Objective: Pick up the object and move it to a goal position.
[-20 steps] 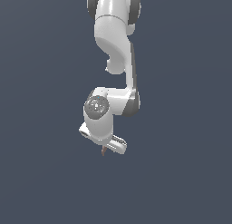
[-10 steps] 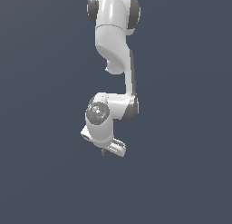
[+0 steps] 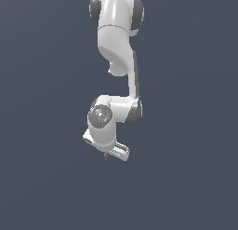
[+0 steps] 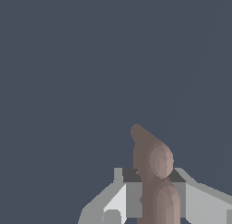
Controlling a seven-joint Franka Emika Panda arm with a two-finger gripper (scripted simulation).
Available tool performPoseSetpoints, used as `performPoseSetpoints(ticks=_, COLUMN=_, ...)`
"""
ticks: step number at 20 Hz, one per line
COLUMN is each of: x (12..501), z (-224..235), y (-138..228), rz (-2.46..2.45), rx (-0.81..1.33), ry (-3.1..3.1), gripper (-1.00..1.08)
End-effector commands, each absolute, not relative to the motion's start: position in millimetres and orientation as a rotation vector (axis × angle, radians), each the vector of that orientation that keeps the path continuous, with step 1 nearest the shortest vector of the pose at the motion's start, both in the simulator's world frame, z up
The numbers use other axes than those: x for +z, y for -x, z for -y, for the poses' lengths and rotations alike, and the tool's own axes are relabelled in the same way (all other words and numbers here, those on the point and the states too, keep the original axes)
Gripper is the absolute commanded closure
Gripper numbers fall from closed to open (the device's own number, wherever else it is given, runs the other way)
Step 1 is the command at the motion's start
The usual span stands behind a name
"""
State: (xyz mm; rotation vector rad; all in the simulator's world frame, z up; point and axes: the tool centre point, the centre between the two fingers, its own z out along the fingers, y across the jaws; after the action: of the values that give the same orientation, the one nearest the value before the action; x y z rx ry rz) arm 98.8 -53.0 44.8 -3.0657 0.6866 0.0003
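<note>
The object (image 4: 152, 164) is a thin, elongated reddish-brown piece with an irregular outline. In the wrist view it stands between the grey fingers (image 4: 199, 200) of my gripper (image 4: 154, 196), which is shut on it. In the exterior view only its small brown tip (image 3: 106, 156) shows under the white gripper (image 3: 108, 154), which hangs low in the middle of the picture below the white arm. No goal marker shows in either view.
A plain dark blue-grey background fills both views. The white arm (image 3: 118, 43) comes down from the top of the exterior view, with its wrist joint (image 3: 100, 116) just above the gripper.
The arm's upper link and the wrist have hardly moved in the exterior view. The gripper stays shut on the object.
</note>
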Motion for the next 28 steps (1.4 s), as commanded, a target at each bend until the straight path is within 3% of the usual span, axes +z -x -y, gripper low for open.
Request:
performPoseSetpoints(ticks=1, x=45.0, z=53.0, y=-98.8, rz=-0.687, rx=0.000, ry=3.066, gripper=1.08)
performPoseSetpoints(ticks=14, x=73.1, z=51.1, y=-78.8, rz=-0.687, rx=0.000, ry=3.066, gripper=1.08)
performPoseSetpoints(ticks=28, x=163.0, z=45.2, y=-15.6, rz=-0.686, rx=0.000, ry=3.064, gripper=1.08)
